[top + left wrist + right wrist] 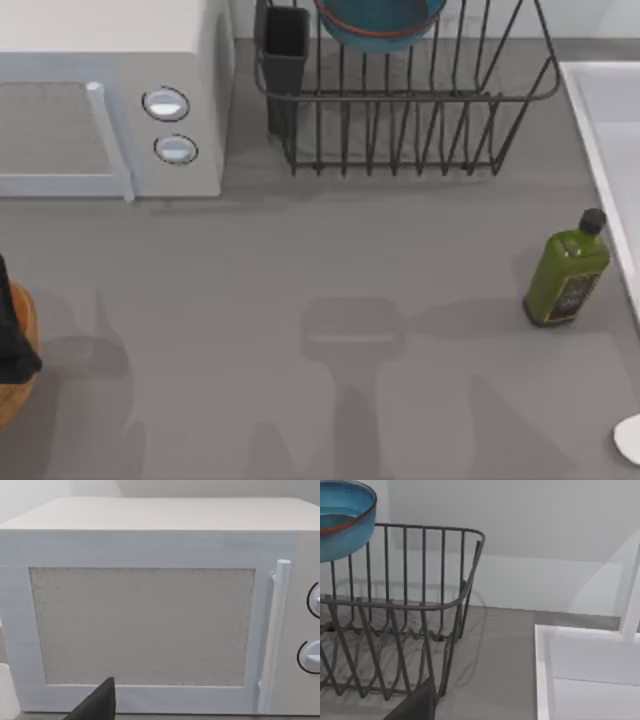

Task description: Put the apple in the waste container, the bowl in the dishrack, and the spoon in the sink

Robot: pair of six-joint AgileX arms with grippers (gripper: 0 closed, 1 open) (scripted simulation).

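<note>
Resting inside the black wire dishrack (410,110) at the back of the table, the blue-teal bowl (380,22) with its reddish-brown rim line sits among the upright bars; the right wrist view shows the bowl (342,517) propped high against the rack's wires (420,600). The rack's black rectangular utensil cup (285,50) stands at its left corner, next to the white microwave (110,95), whose two round knobs (166,104) face the table. The sink (610,130), pale with a raised white rim, lies along the table's right edge, and the right wrist view shows its rim (542,670) just beside the rack. A green oil bottle (567,270) with a black cap stands near the sink. At the lower right edge, a pale oval end of the spoon (630,438) lies on the grey table (300,300), outside the sink. At the left edge sits the tan-brown waste container (20,345), with a dark part of the left arm over it; whether either pincer is wide or narrow I cannot tell.
</note>
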